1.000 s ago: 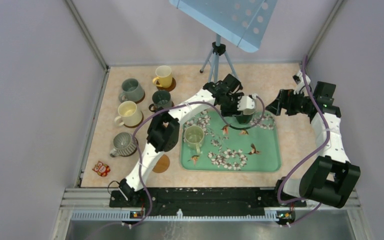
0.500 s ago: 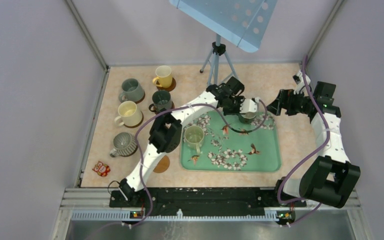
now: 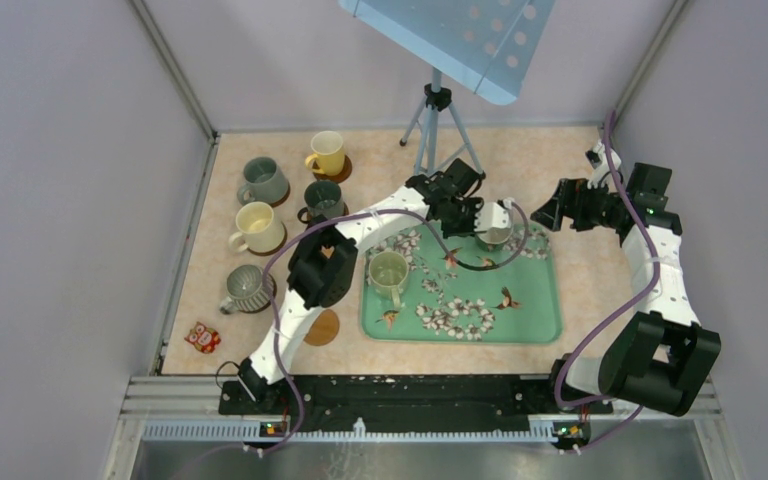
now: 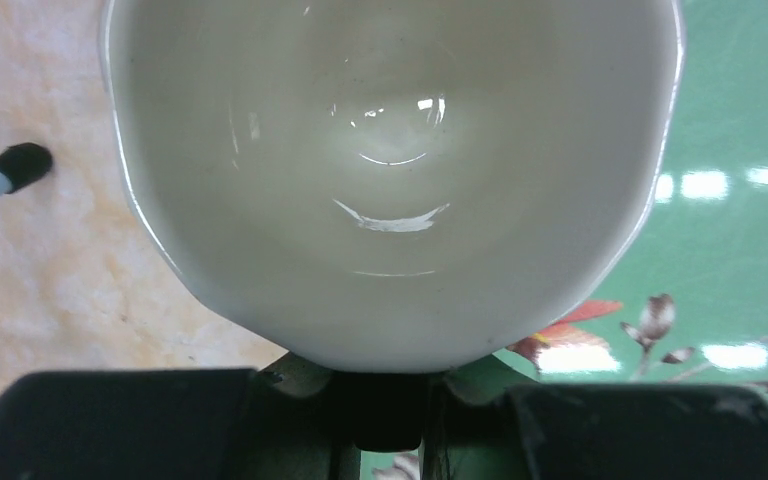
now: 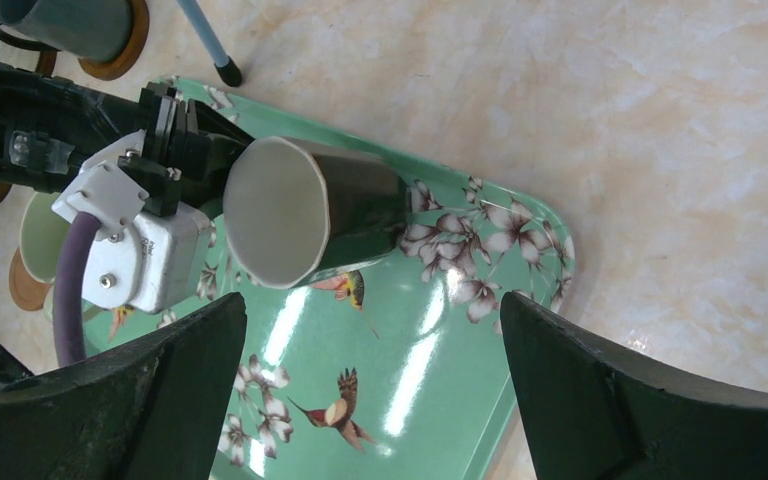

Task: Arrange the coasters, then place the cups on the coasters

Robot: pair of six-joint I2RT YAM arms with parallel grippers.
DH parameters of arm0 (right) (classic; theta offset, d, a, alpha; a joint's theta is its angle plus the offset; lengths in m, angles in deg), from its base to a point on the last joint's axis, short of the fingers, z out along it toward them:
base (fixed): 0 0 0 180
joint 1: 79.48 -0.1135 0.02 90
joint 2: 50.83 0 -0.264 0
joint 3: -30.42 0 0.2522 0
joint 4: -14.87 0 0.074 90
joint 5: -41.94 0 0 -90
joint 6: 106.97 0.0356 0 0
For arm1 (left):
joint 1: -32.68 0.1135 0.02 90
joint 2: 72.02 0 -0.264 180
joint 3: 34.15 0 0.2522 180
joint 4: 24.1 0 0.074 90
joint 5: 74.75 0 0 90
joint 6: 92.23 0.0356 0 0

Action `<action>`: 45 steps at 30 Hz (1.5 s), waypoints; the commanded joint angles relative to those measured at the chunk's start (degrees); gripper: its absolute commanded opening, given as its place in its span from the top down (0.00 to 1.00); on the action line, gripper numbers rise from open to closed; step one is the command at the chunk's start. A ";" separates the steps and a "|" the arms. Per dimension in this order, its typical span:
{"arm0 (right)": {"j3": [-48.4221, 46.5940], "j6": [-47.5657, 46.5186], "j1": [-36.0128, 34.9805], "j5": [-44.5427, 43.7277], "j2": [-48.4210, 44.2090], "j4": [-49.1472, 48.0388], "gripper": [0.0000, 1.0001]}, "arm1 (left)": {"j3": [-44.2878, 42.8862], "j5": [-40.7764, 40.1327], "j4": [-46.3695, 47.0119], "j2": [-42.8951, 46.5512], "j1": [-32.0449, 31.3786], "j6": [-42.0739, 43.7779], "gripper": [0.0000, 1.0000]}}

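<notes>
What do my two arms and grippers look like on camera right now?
Left arm and right arm: white links, bulky black joint housings, a purple cable looping along each. Right gripper fingers are broad, matte black. Left gripper is black, with a white boxy module behind it.

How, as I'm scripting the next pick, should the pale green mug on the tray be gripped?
Take the pale green mug by its rim wall, coming down from above. It stands upright on the green tray, mouth open upward, so one finger can go inside and one outside. Its handle seems to point toward the near edge, so pinch the far rim.
</notes>
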 commanded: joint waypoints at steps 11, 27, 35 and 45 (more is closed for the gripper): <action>-1.03 0.33 -0.15 -0.61 -2.06 -1.06 0.04 | 3.04 14.53 -3.38 13.41 4.24 -11.72 1.00; -0.64 0.68 -0.11 -0.12 -1.12 -1.23 0.04 | 20.41 20.45 -10.95 38.44 25.09 -18.78 1.00; -0.25 0.95 -0.20 -0.20 -0.31 -1.69 0.04 | 35.20 17.55 -12.67 51.58 37.88 -16.38 1.00; 0.31 1.38 -0.20 0.78 -0.12 -1.30 0.04 | 52.73 8.25 -8.34 60.15 41.45 -17.32 1.00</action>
